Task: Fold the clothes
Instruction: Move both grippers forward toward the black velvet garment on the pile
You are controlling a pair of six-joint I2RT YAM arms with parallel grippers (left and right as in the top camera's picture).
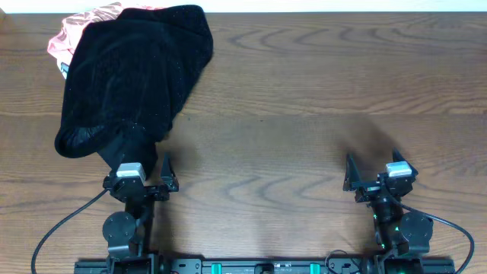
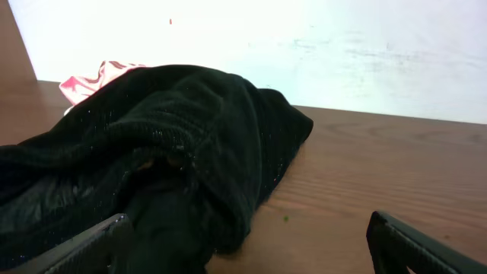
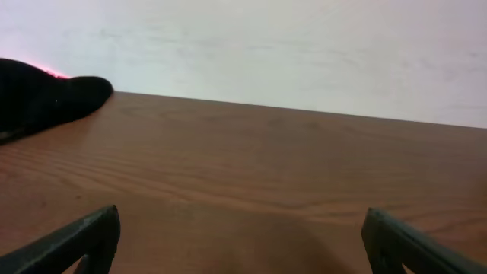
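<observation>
The clothes (image 1: pixel 133 72) are one big black fuzzy knit garment, heaped at the table's far left; they fill the left of the left wrist view (image 2: pixel 190 129) and show as a dark corner in the right wrist view (image 3: pixel 42 99). My left gripper (image 1: pixel 143 162) stands open at the heap's near tip. In its own view the left gripper (image 2: pixel 247 251) has a smoother black fold (image 2: pixel 163 232) lying by the left finger (image 2: pixel 84 251), with nothing pinched. My right gripper (image 1: pixel 373 166) is open over bare wood at the near right, and the right gripper (image 3: pixel 243 243) holds nothing.
A salmon-pink garment (image 1: pixel 76 30) pokes out from under the black heap at the far left corner (image 2: pixel 95 76). The wooden table (image 1: pixel 304 99) ends at a white wall (image 3: pixel 266 46) behind.
</observation>
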